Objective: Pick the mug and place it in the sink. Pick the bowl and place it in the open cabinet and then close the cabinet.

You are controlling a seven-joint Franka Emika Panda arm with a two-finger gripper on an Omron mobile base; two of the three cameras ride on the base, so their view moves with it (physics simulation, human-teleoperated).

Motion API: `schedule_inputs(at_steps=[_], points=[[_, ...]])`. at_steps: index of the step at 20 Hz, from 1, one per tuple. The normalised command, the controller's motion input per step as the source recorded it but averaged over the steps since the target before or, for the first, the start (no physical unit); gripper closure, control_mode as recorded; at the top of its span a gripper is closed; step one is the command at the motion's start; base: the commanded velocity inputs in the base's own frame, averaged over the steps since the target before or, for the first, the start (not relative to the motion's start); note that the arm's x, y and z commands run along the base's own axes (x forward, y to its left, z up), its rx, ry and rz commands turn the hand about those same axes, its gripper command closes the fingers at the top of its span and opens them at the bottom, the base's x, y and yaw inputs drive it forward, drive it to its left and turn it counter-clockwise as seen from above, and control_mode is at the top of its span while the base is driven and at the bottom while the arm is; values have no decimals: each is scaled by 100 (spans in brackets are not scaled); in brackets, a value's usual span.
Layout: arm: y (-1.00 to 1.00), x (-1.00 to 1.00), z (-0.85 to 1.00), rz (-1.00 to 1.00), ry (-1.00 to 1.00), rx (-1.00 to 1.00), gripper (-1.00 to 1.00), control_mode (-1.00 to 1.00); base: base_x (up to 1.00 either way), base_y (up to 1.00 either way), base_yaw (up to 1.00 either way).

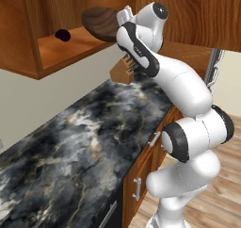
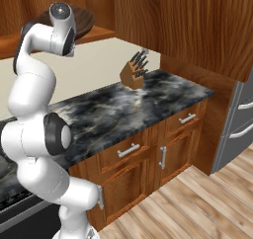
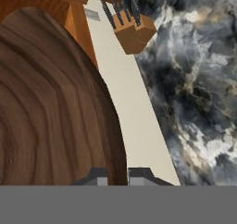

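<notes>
The wide dark-brown wooden bowl (image 1: pixel 100 22) sits tilted over the right end of the open cabinet's shelf (image 1: pixel 70 49). My gripper (image 3: pixel 118 176) is shut on the bowl's rim. In the hand view the bowl (image 3: pixel 55 107) takes up the left half, with one dark fingertip on each side of its edge. From the right base view the bowl (image 2: pixel 85 19) shows behind my wrist, above the shelf (image 2: pixel 101 33). I cannot tell whether it touches the shelf. The mug and the sink are out of view.
A small dark purple round object (image 1: pixel 62 35) lies on the shelf left of the bowl. A wooden knife block (image 1: pixel 123 71) stands on the black marble counter (image 1: pixel 80 137) below the cabinet. Under-counter drawers (image 2: pixel 128 151) and a steel fridge (image 2: pixel 241 122) are to the right.
</notes>
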Motion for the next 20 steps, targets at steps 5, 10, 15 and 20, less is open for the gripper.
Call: schedule_inputs(at_steps=[5, 10, 15, 20], points=[[25, 46, 0, 0, 0, -5, 100, -100, 0, 0, 0], [29, 49, 0, 0, 0, 0, 100, -100, 0, 0, 0], [26, 48, 0, 0, 0, 0, 100, -100, 0, 0, 0], [7, 33, 0, 0, 0, 0, 100, -100, 0, 0, 0]])
